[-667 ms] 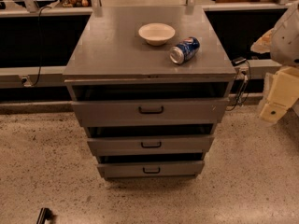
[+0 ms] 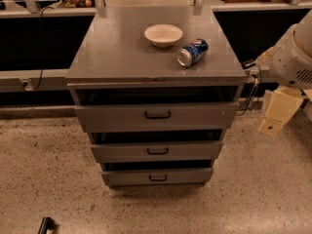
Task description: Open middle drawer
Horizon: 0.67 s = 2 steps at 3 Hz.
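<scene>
Barely anything shifts: the arm (image 2: 295, 57) at the right edge sinks a little toward the cabinet (image 2: 122, 52), while the bowl (image 2: 163, 34) and the soda can (image 2: 192, 51) stay put. The middle drawer (image 2: 195, 151), second of three, sits where it was, its handle (image 2: 157, 151) untouched, so I judge the opening not yet begun. The claw (image 2: 275, 116) (that cream block, I take it) hangs beside the cabinet's right flank, level with the top drawer (image 2: 204, 116), well apart from any handle. It is released, not clenched. The arm's upper part runs off frame, and dark gaps above each drawer front hide how far any is pulled.
</scene>
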Each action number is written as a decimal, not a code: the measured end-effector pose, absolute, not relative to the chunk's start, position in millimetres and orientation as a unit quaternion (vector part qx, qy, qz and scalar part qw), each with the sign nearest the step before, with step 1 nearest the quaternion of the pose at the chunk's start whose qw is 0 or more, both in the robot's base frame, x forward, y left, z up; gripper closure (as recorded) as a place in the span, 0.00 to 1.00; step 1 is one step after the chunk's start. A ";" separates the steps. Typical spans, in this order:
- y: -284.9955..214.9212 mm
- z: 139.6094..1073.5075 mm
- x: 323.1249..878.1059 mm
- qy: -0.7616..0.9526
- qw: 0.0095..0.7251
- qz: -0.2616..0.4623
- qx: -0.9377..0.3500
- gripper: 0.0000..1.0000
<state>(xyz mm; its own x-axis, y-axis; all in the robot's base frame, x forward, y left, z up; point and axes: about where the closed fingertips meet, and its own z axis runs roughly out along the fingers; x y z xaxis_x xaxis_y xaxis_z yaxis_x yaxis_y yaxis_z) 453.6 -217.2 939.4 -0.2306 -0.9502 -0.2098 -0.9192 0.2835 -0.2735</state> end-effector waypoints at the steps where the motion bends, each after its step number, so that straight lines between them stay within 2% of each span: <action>1: -217.2 912.0 469.2 0.769 0.203 -0.028 -0.605 0.00; 2: -210.3 917.7 466.5 0.759 0.200 -0.040 -0.618 0.00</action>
